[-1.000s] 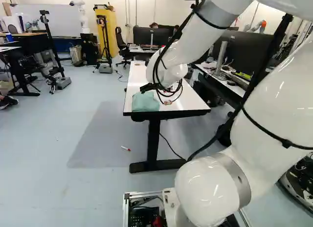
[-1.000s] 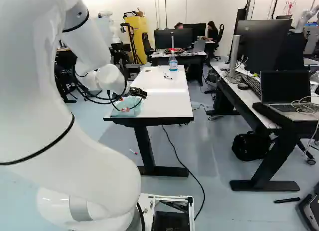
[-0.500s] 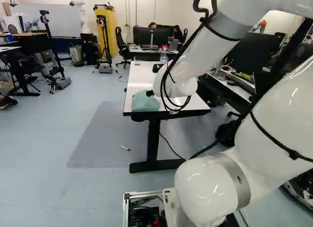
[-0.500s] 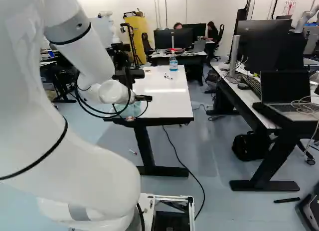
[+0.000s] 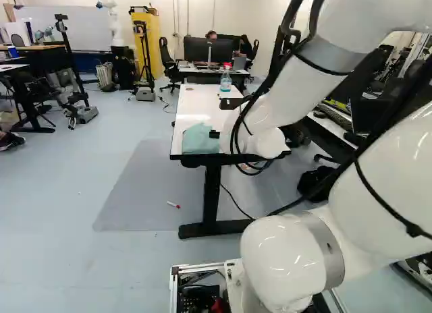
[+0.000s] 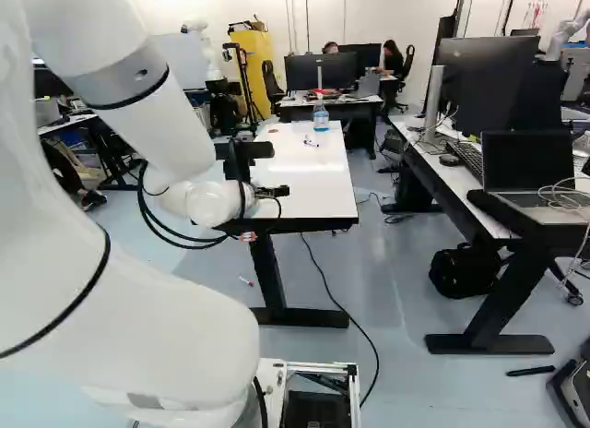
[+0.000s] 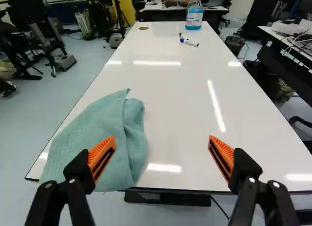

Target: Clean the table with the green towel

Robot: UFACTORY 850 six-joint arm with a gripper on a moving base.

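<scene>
Shifted toward four o'clock in both base views, the black gripper (image 6: 277,191) hangs, jaws spread wide, near the white table's (image 7: 183,104) six-o'clock edge; the green towel (image 7: 100,128) lies rumpled at seven o'clock, a bottle (image 7: 194,17) stands at one.

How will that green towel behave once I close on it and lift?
The towel looks floppy: it lies in soft folds, so it will probably sag from the grip rather than lift flat. It seems thin and likely light. Its edge reaches the near rim of the table, so a slack corner may droop over.
</scene>
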